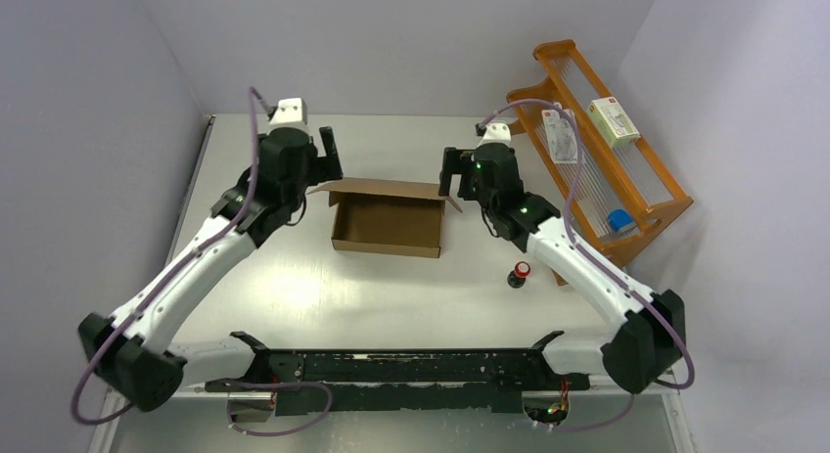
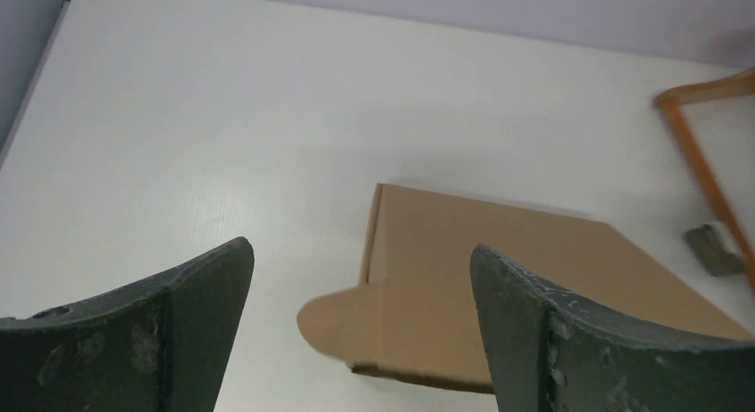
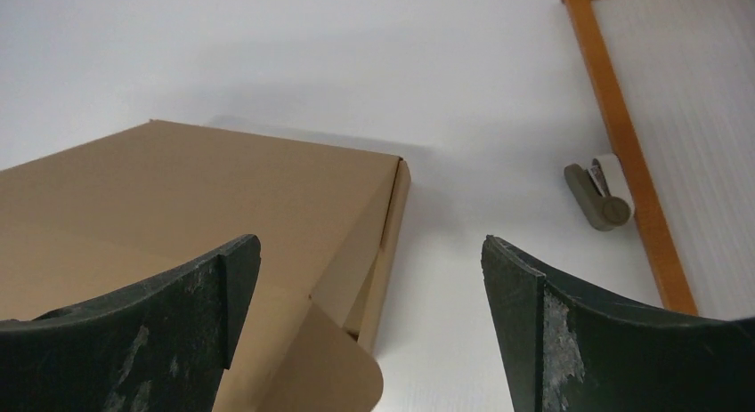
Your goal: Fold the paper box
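Right wrist: paper box [image 3: 223, 189] cut off left.

In the right wrist view the paper box [image 3: 223, 189] runs off the left and bottom edges, partly behind a finger [image 3: 133, 341] of the right pincer [image 3: 370, 243]. Right of the box, the orange rack [image 3: 623, 136] is cut by the frame. From above, the red-capped object [image 1: 520, 273] right of the box is too small to identify.

The paper box [image 1: 387, 223] is matt brown cardboard; the surface [image 1: 294, 287] is smooth, faintly glossy white; the fingers [image 2: 133, 341] are scuffed dark plastic.
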Controlling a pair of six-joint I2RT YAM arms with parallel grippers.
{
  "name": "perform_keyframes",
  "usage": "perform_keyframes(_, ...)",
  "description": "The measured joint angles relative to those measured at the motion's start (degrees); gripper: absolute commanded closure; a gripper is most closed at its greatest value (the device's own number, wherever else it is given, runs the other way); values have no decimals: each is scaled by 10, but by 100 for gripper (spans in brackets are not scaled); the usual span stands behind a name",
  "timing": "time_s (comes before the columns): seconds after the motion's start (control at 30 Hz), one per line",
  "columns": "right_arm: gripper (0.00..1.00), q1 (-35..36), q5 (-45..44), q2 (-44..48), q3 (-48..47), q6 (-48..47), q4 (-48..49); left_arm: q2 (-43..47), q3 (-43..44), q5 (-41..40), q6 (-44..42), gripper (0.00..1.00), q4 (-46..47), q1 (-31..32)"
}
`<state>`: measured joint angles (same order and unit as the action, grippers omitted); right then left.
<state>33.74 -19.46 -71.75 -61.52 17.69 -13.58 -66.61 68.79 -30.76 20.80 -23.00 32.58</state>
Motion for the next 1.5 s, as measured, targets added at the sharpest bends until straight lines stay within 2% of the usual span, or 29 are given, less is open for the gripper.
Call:
perform_keyframes(0.23,1,-14,56,-57,-7,2,0,-99,0,90,-14,10,7,-69)
perform_keyframes(0.4,4,-16,77,-54,4,3,12,-102,-38,145,-15,12,13,-74)
perform_keyframes(0.67,7,-16,105,-51,78,16,35,-102,-89,203,-8,19,30,-74)
perform_keyframes(1.17,11,-16,126,-42,156,31,92,-102,-165,221,13,23,63,-73)
perform_keyframes(1.5,19,-16,153,-50,210,46,146,-101,-225,223,31,28,107,-74)
